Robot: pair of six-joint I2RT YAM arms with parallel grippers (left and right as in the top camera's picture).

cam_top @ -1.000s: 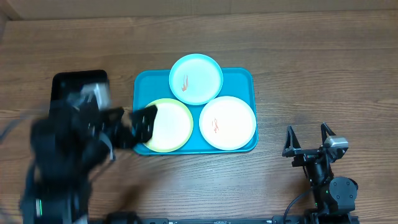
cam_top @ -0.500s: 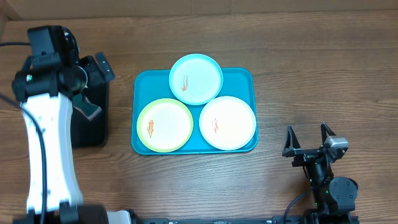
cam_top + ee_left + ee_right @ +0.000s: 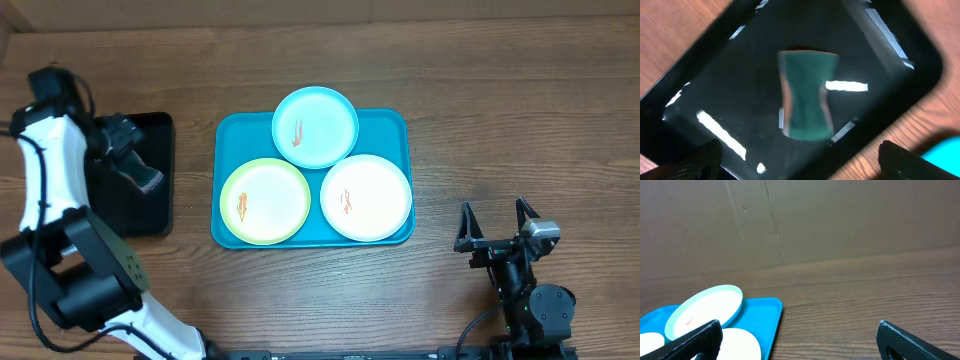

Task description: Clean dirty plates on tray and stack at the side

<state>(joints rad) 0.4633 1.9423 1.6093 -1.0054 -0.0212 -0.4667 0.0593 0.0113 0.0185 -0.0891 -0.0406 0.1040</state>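
Wide-open jaws on the right gripper [image 3: 495,228] hold nothing in the overhead view. It sits low at the table's [image 3: 500,90] near right, well apart from the tray [image 3: 390,125]. The tray lies mid-table with all three plates on it. The blue plate [image 3: 315,127] is at the back, overhanging the far rim. The green plate [image 3: 265,201] is front left and the white plate [image 3: 366,197] front right. Each has a small orange-red smear. The three lie close together, and whether their rims touch is unclear. The left gripper [image 3: 130,158] hangs over a black tray [image 3: 150,215] left of the tray; its jaws are hard to read from this height.

Left wrist view: the two fingertips sit at the bottom corners, far apart, with nothing between them. Below lies the black tray, a green sponge [image 3: 807,95] flat on its floor and apart from both fingers. A sliver of the turquoise tray shows bottom right.

Right wrist view: both fingertips sit low at the frame's edges, spread wide and empty. Ahead to the left are a corner of the tray, the blue plate on its far rim and part of the white plate.
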